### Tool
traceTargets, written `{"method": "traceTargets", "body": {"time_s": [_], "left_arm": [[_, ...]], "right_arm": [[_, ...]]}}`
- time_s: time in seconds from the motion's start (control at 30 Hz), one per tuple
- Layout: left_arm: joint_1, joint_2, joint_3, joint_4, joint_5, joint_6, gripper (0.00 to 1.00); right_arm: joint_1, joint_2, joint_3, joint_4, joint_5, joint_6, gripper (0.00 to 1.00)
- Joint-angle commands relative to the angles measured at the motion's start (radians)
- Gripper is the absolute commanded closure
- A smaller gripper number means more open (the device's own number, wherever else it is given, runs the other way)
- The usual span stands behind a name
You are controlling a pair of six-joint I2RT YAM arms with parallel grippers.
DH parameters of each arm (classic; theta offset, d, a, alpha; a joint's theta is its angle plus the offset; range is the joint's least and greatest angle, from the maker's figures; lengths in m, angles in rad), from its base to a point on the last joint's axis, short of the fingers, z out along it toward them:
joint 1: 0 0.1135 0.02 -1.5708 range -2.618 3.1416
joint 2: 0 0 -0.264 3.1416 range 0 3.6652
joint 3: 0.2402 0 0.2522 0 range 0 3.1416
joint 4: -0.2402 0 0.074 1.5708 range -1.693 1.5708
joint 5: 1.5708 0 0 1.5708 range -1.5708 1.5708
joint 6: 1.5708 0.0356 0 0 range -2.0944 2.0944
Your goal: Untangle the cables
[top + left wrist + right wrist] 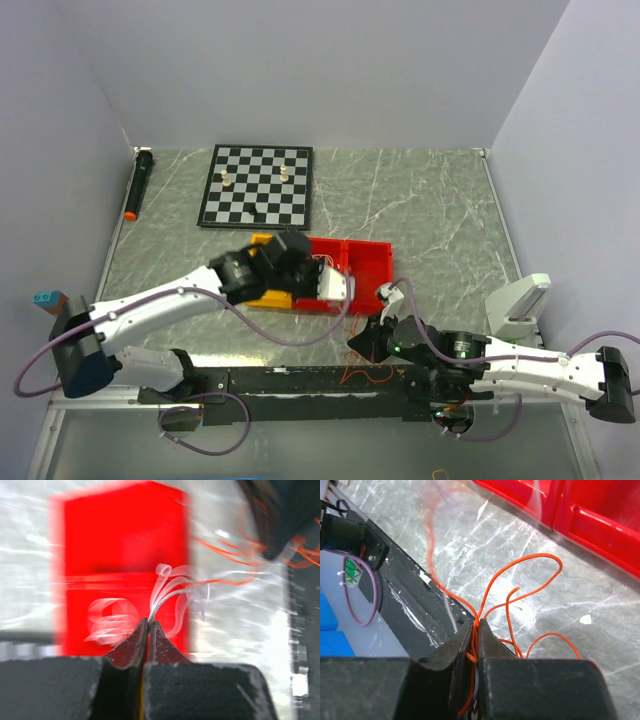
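My left gripper (149, 622) is shut on a thin white cable (167, 596) that curves up from its tips over the red bin (120, 540). This view is blurred by motion. White loops (107, 617) smear across the bin's front, and orange cables (225, 580) trail to the right. My right gripper (477, 622) is shut on a bunch of orange cables (520, 575), with a pale strand between the jaws. The orange loops fan out above the marble table. In the top view the left gripper (348, 292) is at the red bin's near edge, with the right gripper (362, 342) just below it.
The red bin (365, 262) has two compartments, and a yellow bin (262, 298) stands beside it. A chessboard (257, 185) with three pieces lies at the back and a black marker (138, 185) at the far left. A white holder (520, 300) stands at the right. A black rail (300, 385) runs along the near edge.
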Motion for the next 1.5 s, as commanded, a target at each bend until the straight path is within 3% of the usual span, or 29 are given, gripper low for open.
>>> {"method": "traceTargets", "body": {"time_s": [0.0,0.3,0.43,0.53,0.63,0.67,0.8,0.9,1.13,1.33,1.47], "left_arm": [[0.080,-0.068,0.220,-0.143,-0.023,0.114,0.99],[0.166,-0.119,0.429,-0.148,-0.019,0.000,0.99],[0.188,-0.137,0.440,0.080,-0.206,-0.122,0.99],[0.198,-0.125,0.478,0.232,-0.357,-0.139,0.99],[0.220,-0.103,0.559,0.303,-0.415,-0.128,0.99],[0.220,-0.094,0.587,0.311,-0.423,-0.126,0.99],[0.220,-0.071,0.730,0.287,-0.385,-0.145,0.99],[0.218,-0.068,0.813,0.231,-0.324,-0.183,0.99],[0.208,-0.102,0.796,0.197,-0.259,-0.220,0.99],[0.206,-0.129,0.657,0.181,-0.227,-0.254,0.99],[0.206,-0.139,0.540,0.187,-0.204,-0.275,0.99]], "right_arm": [[0.007,0.030,0.000,0.006,-0.001,0.030,0.89],[0.007,0.187,0.020,0.066,-0.024,0.036,0.90],[0.007,0.237,0.022,0.086,-0.036,0.044,0.90],[0.007,0.262,0.017,0.087,-0.042,0.058,0.91],[0.007,0.270,0.014,0.083,-0.039,0.078,0.89],[0.007,0.276,0.017,0.080,-0.038,0.079,0.86],[0.007,0.300,0.039,0.058,-0.027,0.082,0.47],[0.009,0.311,0.051,0.029,-0.006,0.102,0.38],[0.009,0.259,0.028,0.055,-0.006,0.102,0.43],[0.007,0.149,0.006,0.066,0.001,0.084,0.66],[0.009,0.100,0.000,0.056,0.004,0.076,0.73]]}}
